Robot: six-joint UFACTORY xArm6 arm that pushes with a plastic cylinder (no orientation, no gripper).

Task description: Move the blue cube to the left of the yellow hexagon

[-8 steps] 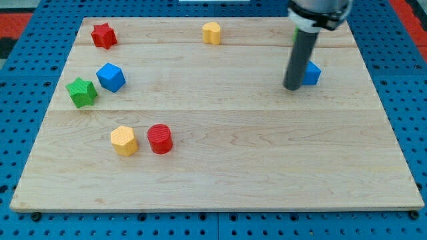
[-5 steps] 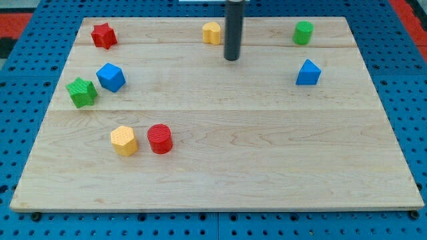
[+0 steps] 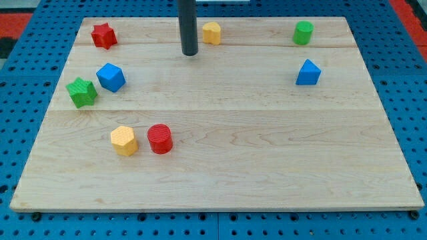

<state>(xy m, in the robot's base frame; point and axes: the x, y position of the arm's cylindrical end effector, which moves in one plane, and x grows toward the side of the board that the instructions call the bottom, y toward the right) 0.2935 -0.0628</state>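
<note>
On the board (image 3: 267, 173): eight small blocks lay spread over a pale wooden top, itself resting on a blue pegboard (image 3: 20, 133).
Rod: a straight dark rod came down upright from the view's top edge; it carried no jaws and gripped nothing.
Tip (image 3: 190, 53): my tip rested near the board's top, just left of the upper yellow block (image 3: 211, 33) and apart from it, touching no block.
Blue cube (image 3: 111, 77): it sat at the view's left, well apart from my tip, with the green star (image 3: 82, 92) just beside it at lower left.
Yellow hexagon (image 3: 124, 141): it lay lower left on the board, below the blue cube, with the red cylinder (image 3: 160, 139) just to its right.
Other blocks: a red star (image 3: 103, 35) sat at top left, a green cylinder (image 3: 303, 32) at top right, and a blue wedge-like block (image 3: 308, 73) below that cylinder.
</note>
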